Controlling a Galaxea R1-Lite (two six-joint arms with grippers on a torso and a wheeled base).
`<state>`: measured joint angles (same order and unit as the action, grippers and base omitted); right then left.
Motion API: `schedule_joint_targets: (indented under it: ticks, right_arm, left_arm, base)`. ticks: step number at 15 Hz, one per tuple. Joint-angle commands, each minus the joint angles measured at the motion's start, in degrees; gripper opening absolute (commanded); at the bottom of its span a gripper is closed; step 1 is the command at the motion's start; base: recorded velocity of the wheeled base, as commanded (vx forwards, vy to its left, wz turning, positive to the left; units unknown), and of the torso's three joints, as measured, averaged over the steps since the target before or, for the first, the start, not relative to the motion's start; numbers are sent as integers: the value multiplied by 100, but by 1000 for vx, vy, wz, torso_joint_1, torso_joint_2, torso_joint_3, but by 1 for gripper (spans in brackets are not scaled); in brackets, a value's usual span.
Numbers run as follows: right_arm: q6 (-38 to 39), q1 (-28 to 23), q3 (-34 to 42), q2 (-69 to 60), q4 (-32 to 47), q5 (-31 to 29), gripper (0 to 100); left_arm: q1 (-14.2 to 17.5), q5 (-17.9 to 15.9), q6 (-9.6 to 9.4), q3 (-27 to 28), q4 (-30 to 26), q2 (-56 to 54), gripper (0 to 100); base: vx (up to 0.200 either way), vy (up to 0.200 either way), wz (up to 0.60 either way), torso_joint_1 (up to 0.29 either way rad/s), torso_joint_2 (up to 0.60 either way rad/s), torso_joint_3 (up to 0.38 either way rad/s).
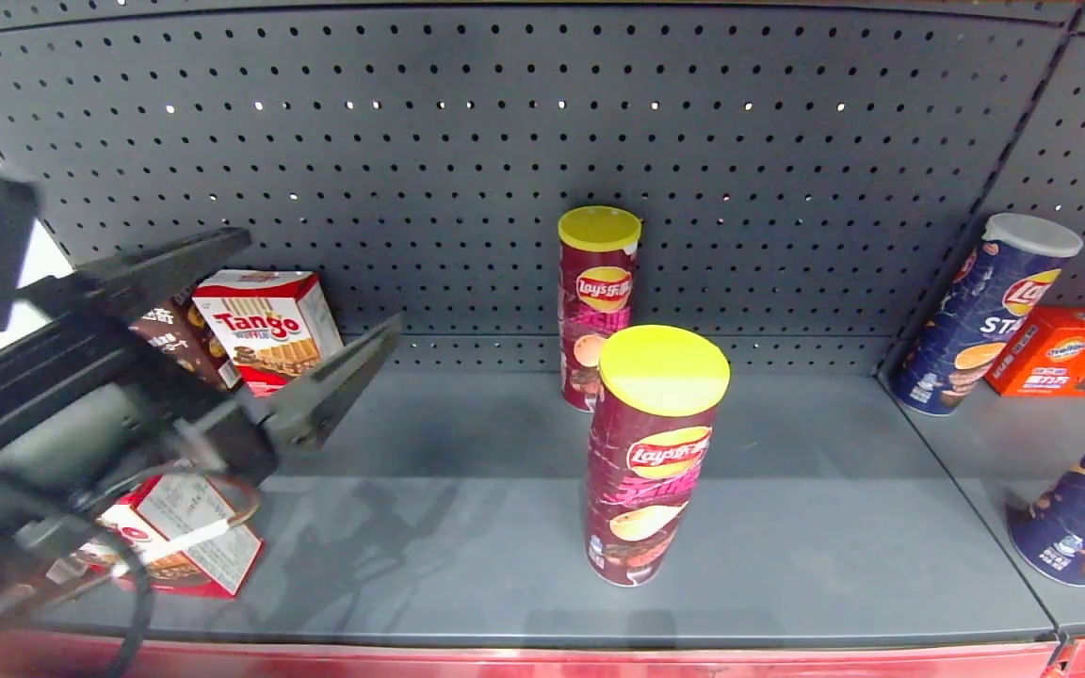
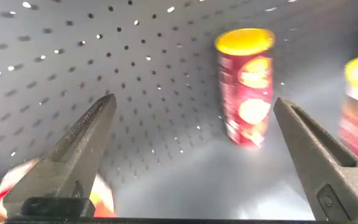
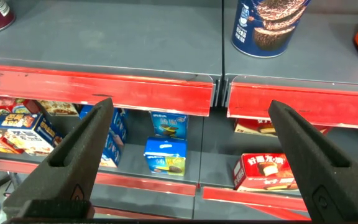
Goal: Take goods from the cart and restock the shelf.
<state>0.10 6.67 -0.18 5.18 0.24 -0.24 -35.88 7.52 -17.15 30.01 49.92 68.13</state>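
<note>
The left hand [image 1: 316, 282] gapes wide and empty over the shelf's [image 1: 467, 565] left end, the right hand [image 3: 191, 109] equally wide, while the chip can [image 1: 651, 461] stands upright mid-shelf near the front edge, probably light, slick and crushable, best gripped mid-body.

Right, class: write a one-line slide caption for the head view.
Open left gripper over the shelf, beside the front can and rear can.
</note>
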Motion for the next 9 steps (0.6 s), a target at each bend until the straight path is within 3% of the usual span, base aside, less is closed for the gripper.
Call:
schedule_joint_targets:
  ticks: [1, 3, 4, 5, 7, 9]
  right_arm:
    - [-1, 1, 1, 0, 2, -2, 100]
    - [-1, 1, 1, 9, 2, -2, 100]
    - [-1, 1, 1, 9, 2, -2, 100]
    - [-1, 1, 1, 0, 2, -2, 100]
    - [-1, 1, 1, 9, 2, -2, 100]
    - [-1, 1, 1, 9, 2, -2, 100]
  left_arm:
    - [-69, -5, 10, -1270, -826, -2586, 100]
    - [239, -5, 37, -1419, -1582, -3561, 100]
    - [503, -14, 142, -1709, -1661, -3939, 100]
    - [863, -23, 379, -2272, -1643, -4467, 100]
    - [1566, -181, 494, -3001, -1538, -5038, 100]
    - [2076, -462, 625, -3001, -2100, -5433, 100]
  base:
    - [0, 0, 0, 0, 0, 0]
    - [0, 0, 0, 0, 0, 0]
    - [0, 0, 0, 0, 0, 0]
    - [0, 0, 0, 0, 0, 0]
    - [0, 0, 0, 0, 0, 0]
    - [0, 0, 0, 0, 0, 0]
